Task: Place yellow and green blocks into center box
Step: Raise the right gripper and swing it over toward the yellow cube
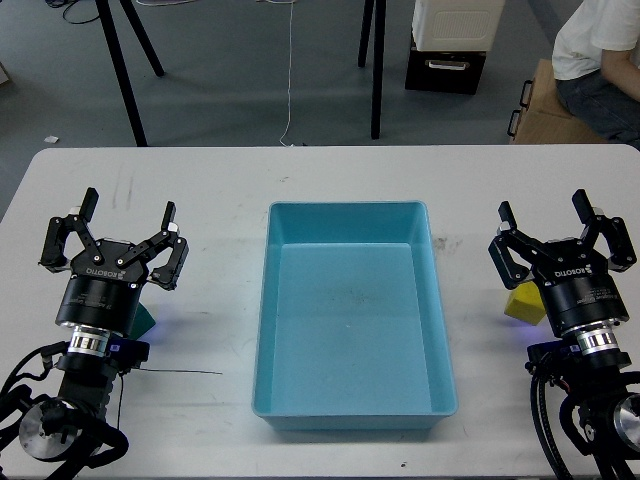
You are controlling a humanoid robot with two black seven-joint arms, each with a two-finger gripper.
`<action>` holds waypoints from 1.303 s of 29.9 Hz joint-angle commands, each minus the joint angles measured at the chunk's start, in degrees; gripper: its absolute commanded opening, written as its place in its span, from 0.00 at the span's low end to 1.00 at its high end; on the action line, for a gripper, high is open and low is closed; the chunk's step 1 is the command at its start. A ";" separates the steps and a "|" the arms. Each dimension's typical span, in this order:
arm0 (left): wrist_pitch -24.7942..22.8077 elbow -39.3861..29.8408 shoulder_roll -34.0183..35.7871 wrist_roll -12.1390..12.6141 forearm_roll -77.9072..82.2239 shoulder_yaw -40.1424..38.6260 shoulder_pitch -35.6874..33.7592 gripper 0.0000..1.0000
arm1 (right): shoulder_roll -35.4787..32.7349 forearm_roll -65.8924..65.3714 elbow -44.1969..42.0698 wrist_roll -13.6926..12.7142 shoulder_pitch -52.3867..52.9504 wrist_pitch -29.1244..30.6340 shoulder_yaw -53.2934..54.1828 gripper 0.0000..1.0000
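The light-blue center box (440, 330) lies empty in the middle of the white table. On its left, the green block (146, 318) peeks out from under my left gripper (128, 214), which hovers open above it. To the right, the yellow block (524, 303) rests on the table, partly covered by my right gripper (545, 207). That gripper is open too, fingers spread with nothing between them.
The white table (220, 180) ends at its far edge, with black stand legs (375, 70) and a white cable (290, 70) on the floor beyond. A seated person (598, 60) and boxes are at the back right.
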 commanded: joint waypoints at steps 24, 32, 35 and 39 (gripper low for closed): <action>0.22 0.17 -0.33 0.00 0.03 -0.48 0.28 1.00 | -32.77 -64.39 -5.25 10.81 32.48 -0.16 -11.60 0.97; 0.31 0.17 -0.33 0.00 0.03 -0.48 0.36 1.00 | -35.16 -83.21 -12.62 27.57 48.82 -1.13 -31.54 0.96; 0.31 0.35 -0.24 0.00 0.03 -0.48 0.37 1.00 | -36.47 -86.65 -15.26 27.57 56.64 -0.95 -41.04 0.96; 0.31 0.35 -0.24 0.00 0.03 -0.48 0.37 1.00 | -39.28 -92.79 -17.91 27.57 69.21 0.45 -55.08 0.96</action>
